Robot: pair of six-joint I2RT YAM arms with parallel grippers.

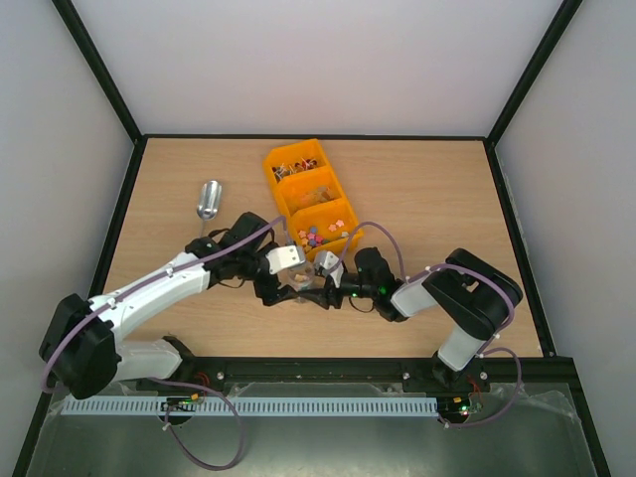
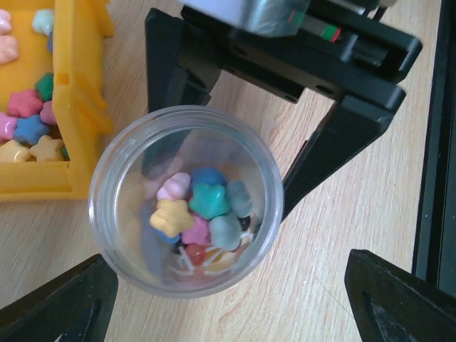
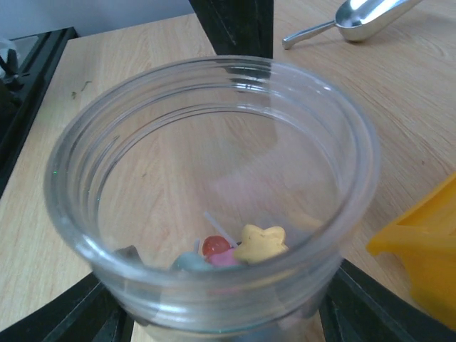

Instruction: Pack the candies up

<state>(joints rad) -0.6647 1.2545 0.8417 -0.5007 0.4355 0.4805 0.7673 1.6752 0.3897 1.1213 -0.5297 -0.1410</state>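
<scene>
left wrist view looks straight down into a clear jar (image 2: 185, 201). the candies (image 2: 203, 214) i am packing lie in a small heap at its bottom: star-shaped pieces in yellow, teal, blue and pink, with a round red one under them. my left gripper (image 2: 228, 303) is spread wide. its two black fingers (image 2: 60, 303) show only in the lower corners of that view, one on each side of the jar. the right one stands well off the wall (the left one sits close, and i cannot tell whether it touches). my right gripper (image 3: 228, 317) has the jar, its fingers (image 3: 75, 313) closed against the wall from both sides, just below the ridged rim. whether the jar's base rests on the table (image 1: 427, 199) i cannot tell. just beside the jar is the orange tray (image 2: 80, 100), and more candies of the same shape, pink, blue, yellow and green, fill its nearest compartment. in the top external view the tray's other two compartments hold browner pieces, too small to make out. the silver scoop (image 1: 209, 199) lies on the table left of the tray, apart from it and from both grippers.
</scene>
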